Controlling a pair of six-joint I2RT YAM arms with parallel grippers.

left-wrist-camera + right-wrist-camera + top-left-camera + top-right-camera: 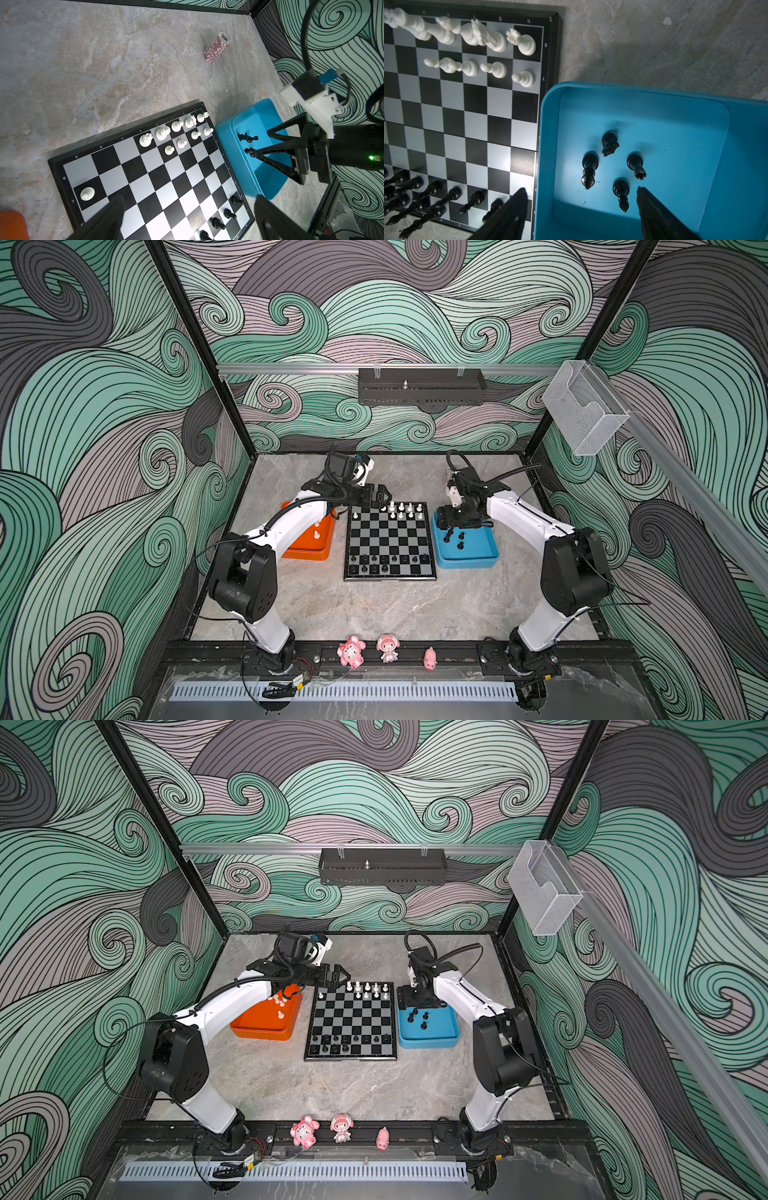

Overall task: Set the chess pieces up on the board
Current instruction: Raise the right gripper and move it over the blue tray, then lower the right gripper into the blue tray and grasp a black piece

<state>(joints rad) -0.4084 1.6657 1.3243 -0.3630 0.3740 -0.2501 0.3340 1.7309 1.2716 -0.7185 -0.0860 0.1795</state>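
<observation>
Both claws gape empty: right claw (582, 190) over black chess pieces (620, 190) in the blue tray (675, 124), left claw (190, 199) over a corner of the board (166, 182). Likely light, slick; pinch the waist

The left arm (291, 526) bends at the elbow and reaches forward with the left gripper (381, 498) tilted down, pointing inward, jaws spread wide and empty, while the right arm (523, 518) reaches forward with the right gripper (581, 191) pointing down, jaws apart, gripping nothing.
</observation>
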